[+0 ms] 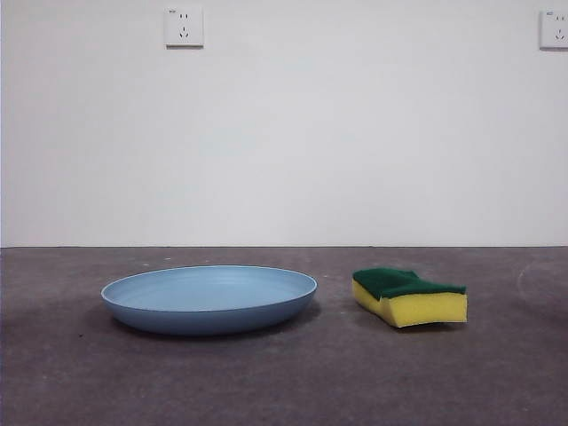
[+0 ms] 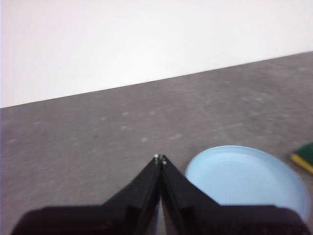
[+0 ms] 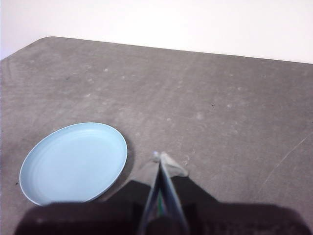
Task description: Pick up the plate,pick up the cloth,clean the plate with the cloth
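Surface: dark grey table (image 1: 284, 382) running back to a plain white wall (image 1: 284, 133) with two sockets (image 1: 184, 27)
Plate: light-blue plate (image 1: 209, 299) lies flat and bare on the table, well below and ahead of the left gripper's tips
Cloth: yellow sponge with green top (image 1: 410, 297) sits apart from the plate, on the side away from the left gripper
Left gripper: left gripper (image 2: 160, 159) has its jaws pressed together with nothing between them, held above the table
Right gripper: right gripper (image 3: 159, 157) has its jaws closed and empty, with the plate off to one side
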You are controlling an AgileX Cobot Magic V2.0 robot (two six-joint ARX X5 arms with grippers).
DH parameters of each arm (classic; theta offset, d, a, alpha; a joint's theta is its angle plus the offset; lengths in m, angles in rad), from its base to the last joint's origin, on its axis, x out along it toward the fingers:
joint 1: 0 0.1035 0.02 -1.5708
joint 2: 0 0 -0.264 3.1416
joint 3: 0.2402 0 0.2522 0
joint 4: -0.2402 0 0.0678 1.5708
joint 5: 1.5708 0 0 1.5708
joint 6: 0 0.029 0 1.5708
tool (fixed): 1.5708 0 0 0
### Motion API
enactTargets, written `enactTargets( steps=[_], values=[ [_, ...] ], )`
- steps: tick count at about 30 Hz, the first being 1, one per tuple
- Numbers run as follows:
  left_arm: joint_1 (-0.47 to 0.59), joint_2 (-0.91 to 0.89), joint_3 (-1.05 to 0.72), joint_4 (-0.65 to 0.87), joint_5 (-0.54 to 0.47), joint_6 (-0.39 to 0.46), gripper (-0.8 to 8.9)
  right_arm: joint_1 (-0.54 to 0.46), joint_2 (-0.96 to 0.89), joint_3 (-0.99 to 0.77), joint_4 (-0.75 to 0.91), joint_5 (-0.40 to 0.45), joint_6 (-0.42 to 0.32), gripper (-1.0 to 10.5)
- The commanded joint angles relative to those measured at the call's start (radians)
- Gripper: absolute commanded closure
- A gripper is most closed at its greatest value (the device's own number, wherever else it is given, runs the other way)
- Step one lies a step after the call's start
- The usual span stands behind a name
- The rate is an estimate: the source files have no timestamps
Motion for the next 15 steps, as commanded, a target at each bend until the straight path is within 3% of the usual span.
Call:
enactTargets(
  steps=[1,9,15],
  values=[
    [0.06,-0.055,-0.109,0.075,0.005,0.018,8.16,0.001,-0.002,-0.005,0.005,0.004,-0.003,9.5],
    [0.174,-0.213,-0.385,0.278,0.062,-0.018,8.16,0.001,-0.002,-0.005,0.005,0.004,-0.003,9.5],
    [0.2,-0.279,-0.5,0.306,0.058,-0.063,8.16,0.001,-0.002,-0.005,0.005,0.004,-0.003,9.5]
  ],
)
